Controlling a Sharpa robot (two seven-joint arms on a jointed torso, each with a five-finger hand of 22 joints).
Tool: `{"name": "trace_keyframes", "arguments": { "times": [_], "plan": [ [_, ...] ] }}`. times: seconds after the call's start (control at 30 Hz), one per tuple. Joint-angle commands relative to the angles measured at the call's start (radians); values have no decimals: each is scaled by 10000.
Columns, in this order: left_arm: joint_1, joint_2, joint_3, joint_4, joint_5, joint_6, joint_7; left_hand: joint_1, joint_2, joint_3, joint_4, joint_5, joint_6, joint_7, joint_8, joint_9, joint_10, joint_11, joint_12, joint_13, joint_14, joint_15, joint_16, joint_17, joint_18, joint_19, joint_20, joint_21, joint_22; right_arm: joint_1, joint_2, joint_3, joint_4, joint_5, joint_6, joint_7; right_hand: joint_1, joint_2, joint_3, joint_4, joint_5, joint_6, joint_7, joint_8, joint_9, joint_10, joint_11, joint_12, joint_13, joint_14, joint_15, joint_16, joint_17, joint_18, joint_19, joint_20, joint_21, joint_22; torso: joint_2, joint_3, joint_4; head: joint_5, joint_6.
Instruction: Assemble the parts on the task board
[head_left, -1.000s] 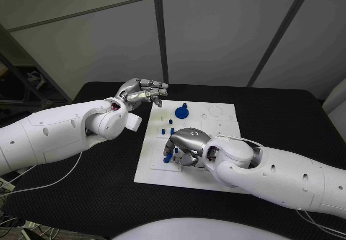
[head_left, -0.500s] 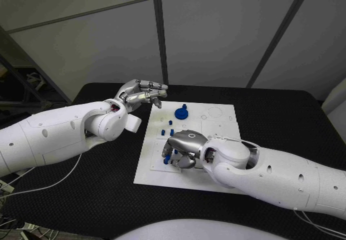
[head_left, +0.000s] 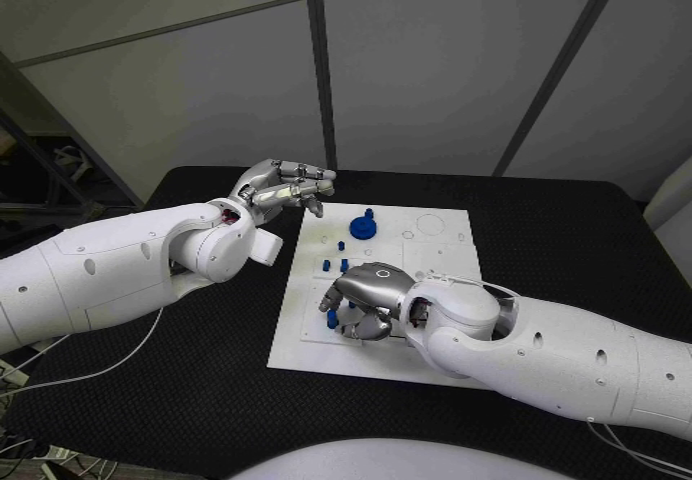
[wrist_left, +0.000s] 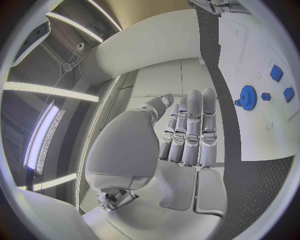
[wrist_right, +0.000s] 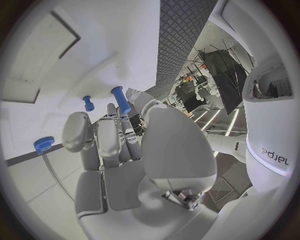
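You see the flat white rectangular task board lying on the black textured worktop. Your right silver hand is curled down over the board's near left part, a small blue peg just at its fingers. A round blue gear-like part stands near the board's far edge. Your left silver hand hovers, fingers curled, beyond the board's far left corner.
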Motion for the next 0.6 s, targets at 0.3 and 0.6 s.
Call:
{"name": "trace_keyframes", "arguments": {
  "times": [0.3, 0.6],
  "plan": [
    [13, -8, 10, -2, 18, 155, 10, -30, 36, -40, 1, -28, -78, 23, -27, 1, -83, -8, 45, 9, 38, 4, -45, -13, -24, -5, 38, -69, -11, -16, -467, 4, 398, 312, -1563, 452, 173, 100, -210, -10, 80, -180, 2, 66, 18, -209, -4, 291, 44, -163, 11, -218, -281, 219, -257, 7, -254, -264, -17, 4, -18, -24, 30],
    [11, -53, 8, -6, 18, 150, 10, -34, 37, -43, 3, -28, -79, 23, -27, 1, -86, -9, 48, 10, 38, 5, -46, -14, -24, -5, 39, -73, -13, 5, -2091, 361, 1367, 2000, -2304, 277, -142, 272, -345, 323, -180, 629, 48, 461, 169, 1357, -251, 1421, 376, -21, -154, -51, -119, 164, 3, -101, -91, -25, -35, -17, -40, -204, 131]
  ]
}}
